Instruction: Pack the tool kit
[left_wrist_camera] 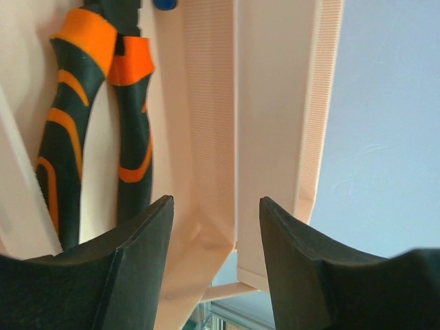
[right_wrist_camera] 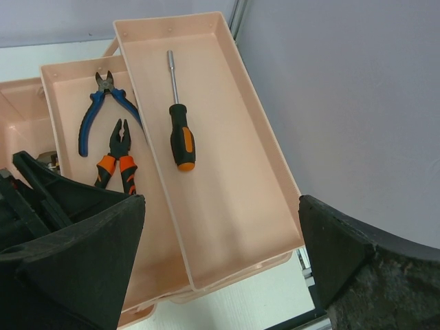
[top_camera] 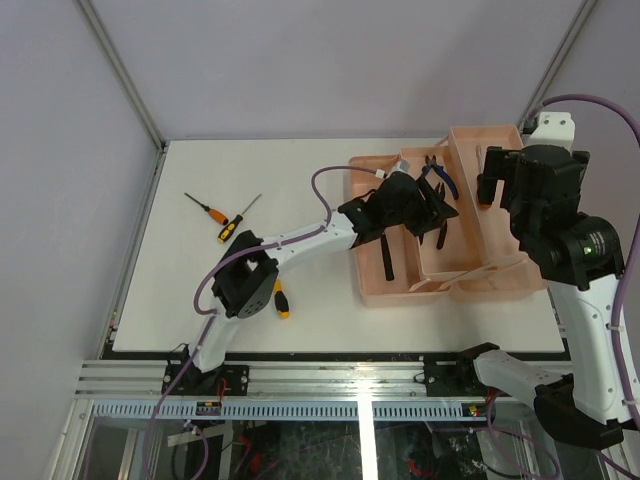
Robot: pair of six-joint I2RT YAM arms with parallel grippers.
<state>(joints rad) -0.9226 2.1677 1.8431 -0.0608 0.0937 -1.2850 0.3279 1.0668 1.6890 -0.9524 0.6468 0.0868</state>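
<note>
The salmon-pink toolbox (top_camera: 470, 283) stands open at the right of the table, with its trays spread out. My left gripper (top_camera: 440, 213) is open and empty over the middle tray (left_wrist_camera: 206, 137), just right of the orange-black pliers (left_wrist_camera: 89, 117). The blue-handled pliers (top_camera: 441, 179) lie in the same tray (right_wrist_camera: 65, 103). My right gripper (right_wrist_camera: 220, 237) is wide open and empty above the right tray (right_wrist_camera: 234, 199), which holds an orange-black screwdriver (right_wrist_camera: 181, 134). A dark-handled tool (top_camera: 386, 258) lies in the left compartment.
Two screwdrivers, one orange (top_camera: 205, 209) and one yellow-black (top_camera: 237, 219), lie on the white table (top_camera: 300, 170) at the back left. Another yellow-black screwdriver (top_camera: 281, 298) lies by the left arm's base. Grey walls close in the back and sides.
</note>
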